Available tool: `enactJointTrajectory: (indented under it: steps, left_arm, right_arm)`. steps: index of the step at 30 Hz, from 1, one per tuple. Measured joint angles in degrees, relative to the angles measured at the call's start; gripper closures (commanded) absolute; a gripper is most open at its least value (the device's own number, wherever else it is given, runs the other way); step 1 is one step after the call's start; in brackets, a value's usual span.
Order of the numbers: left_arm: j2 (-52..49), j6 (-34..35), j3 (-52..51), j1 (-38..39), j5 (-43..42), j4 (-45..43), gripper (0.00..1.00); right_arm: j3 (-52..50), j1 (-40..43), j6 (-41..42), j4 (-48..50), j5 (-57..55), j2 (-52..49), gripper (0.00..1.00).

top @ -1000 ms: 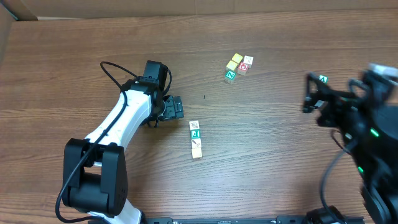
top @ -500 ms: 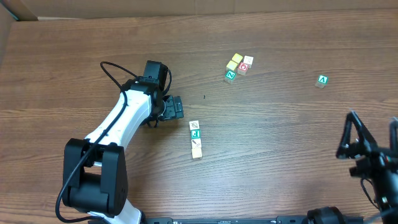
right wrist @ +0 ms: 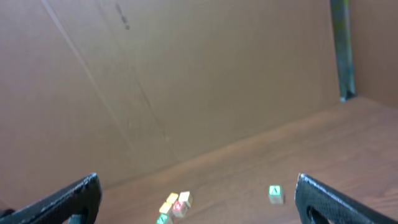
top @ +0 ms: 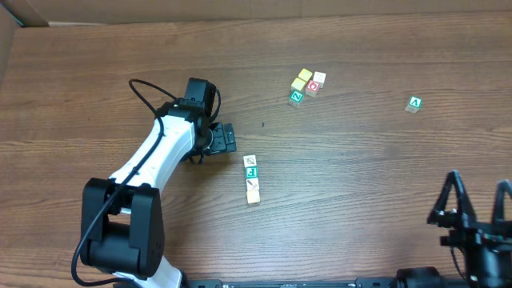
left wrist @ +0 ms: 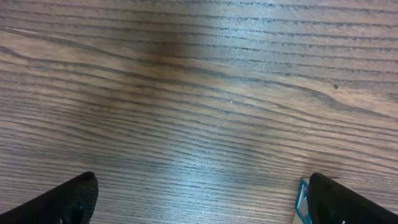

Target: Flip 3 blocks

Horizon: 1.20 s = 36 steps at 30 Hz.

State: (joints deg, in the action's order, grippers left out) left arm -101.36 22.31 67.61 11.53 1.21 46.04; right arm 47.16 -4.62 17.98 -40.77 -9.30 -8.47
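Four small blocks lie in a short column at mid-table: two white-faced ones [top: 250,161], a teal-green one [top: 251,172] and a pale yellow one [top: 254,196]. My left gripper [top: 229,138] stands open just up and left of the column, with nothing between its fingers. In the left wrist view the left gripper [left wrist: 202,208] hangs low over bare wood, and a blue-edged block [left wrist: 301,202] peeks out beside the right fingertip [left wrist: 348,200]. My right gripper [top: 478,202] is open and empty at the table's front right corner, far from the blocks; in its own view the right gripper [right wrist: 199,202] looks toward the back wall.
A cluster of yellow, red and green cubes [top: 306,84] sits at the back centre and shows as that same cluster [right wrist: 174,205] in the right wrist view. A lone green "A" cube [top: 414,103] lies at back right. A cardboard wall [right wrist: 186,74] rises behind the table.
My right arm has pulled back from beside the green "A" cube down to the front right corner, jaws open throughout. The left arm and the four blocks have not moved.
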Motion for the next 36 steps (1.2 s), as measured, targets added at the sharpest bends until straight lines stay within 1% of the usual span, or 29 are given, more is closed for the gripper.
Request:
enactJointTrajectory:
  steps: [3, 5, 7, 9, 10, 12, 14, 20, 25, 31, 34, 36]
  left_arm:
    - [0.0, 0.0, 0.0, 0.0, 0.1, 0.0, 0.0]
    - [0.0, 0.0, 0.0, 0.0, 0.2, 0.0, 0.0]
    - [0.0, 0.0, 0.0, 0.0, 0.2, 0.0, 0.0]
    - [0.0, 0.0, 0.0, 0.0, 0.2, 0.0, 0.0]
    - [0.0, 0.0, 0.0, 0.0, 0.2, -0.1, 0.0]
    - [0.0, 0.0, 0.0, 0.0, 0.2, 0.0, 0.0]
    - [0.0, 0.0, 0.0, 0.0, 0.2, 0.0, 0.0]
    - [0.0, 0.0, 0.0, 0.0, 0.2, 0.0, 0.0]
    - [0.0, 0.0, 0.0, 0.0, 0.2, 0.0, 0.0]
    - [0.0, 0.0, 0.0, 0.0, 0.2, 0.0, 0.0]
    - [0.0, 0.0, 0.0, 0.0, 0.2, 0.0, 0.0]
    - [0.0, 0.0, 0.0, 0.0, 0.2, 0.0, 0.0]
  right_arm:
    - [-7.7, 0.7, 0.1, 7.5, 1.4, 3.6, 0.0]
    - [-12.6, 1.1, 0.0, 15.2, 2.5, 5.4, 0.0]
    - [-17.8, 1.8, 0.0, 24.1, 3.8, 6.9, 0.0]
    - [-23.6, 2.5, 0.0, 35.9, 5.4, 7.5, 0.0]
    - [-24.4, 2.6, 0.0, 37.1, 5.5, 7.6, 0.0]
    - [-28.1, 2.9, 0.1, 43.5, 6.7, 7.6, 0.0]
    - [-31.6, 3.1, 0.0, 47.8, 7.6, 7.7, 0.0]
    - [-39.5, 3.1, 0.0, 48.9, 8.5, 7.7, 0.0]
    - [-42.6, 3.1, 0.1, 49.2, 8.9, 7.7, 0.0]
    - [-45.7, 3.1, 0.0, 55.6, 8.9, 7.7, 0.0]
    - [-45.9, 3.1, 0.0, 53.5, 9.1, 7.7, 0.0]
    - [-46.0, 3.1, 0.0, 50.2, 9.4, 7.8, 0.0]
